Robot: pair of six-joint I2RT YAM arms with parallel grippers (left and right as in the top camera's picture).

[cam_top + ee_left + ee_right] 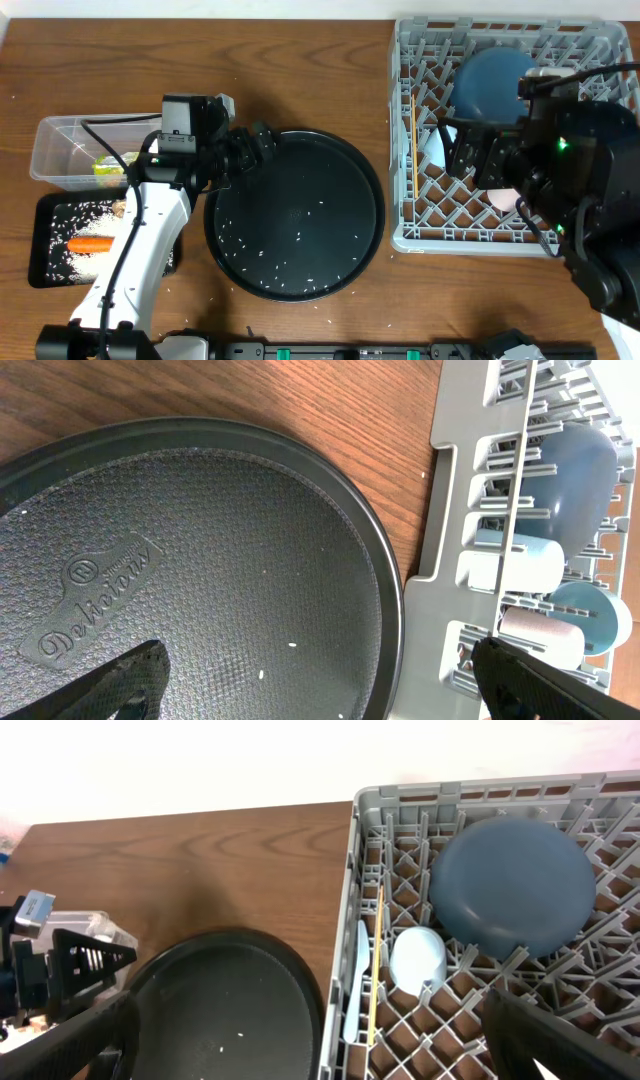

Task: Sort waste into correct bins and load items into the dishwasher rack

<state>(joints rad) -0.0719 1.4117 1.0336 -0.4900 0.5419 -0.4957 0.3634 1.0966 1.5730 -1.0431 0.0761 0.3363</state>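
Observation:
The grey dishwasher rack (420, 235) stands at the right. In it lie a dark-blue plate (515, 885) upside down, a light-blue cup (418, 958), a pink cup (503, 200), chopsticks (376, 960) and a slim white utensil (358, 975). My right gripper (315, 1045) hangs open over the rack's left part, holding nothing. My left gripper (320, 690) is open and empty above the left rim of the round black tray (200, 560). The clear tub (55, 150) holds the yellow-green wrapper (108, 168). The shallow black tray (45, 250) holds the carrot (90, 243) and rice.
A few rice grains are scattered on the round black tray (295, 215) in the middle of the table. The left arm (140, 250) reaches up past the two bins. The right arm's dark body (575, 160) covers the rack's right side.

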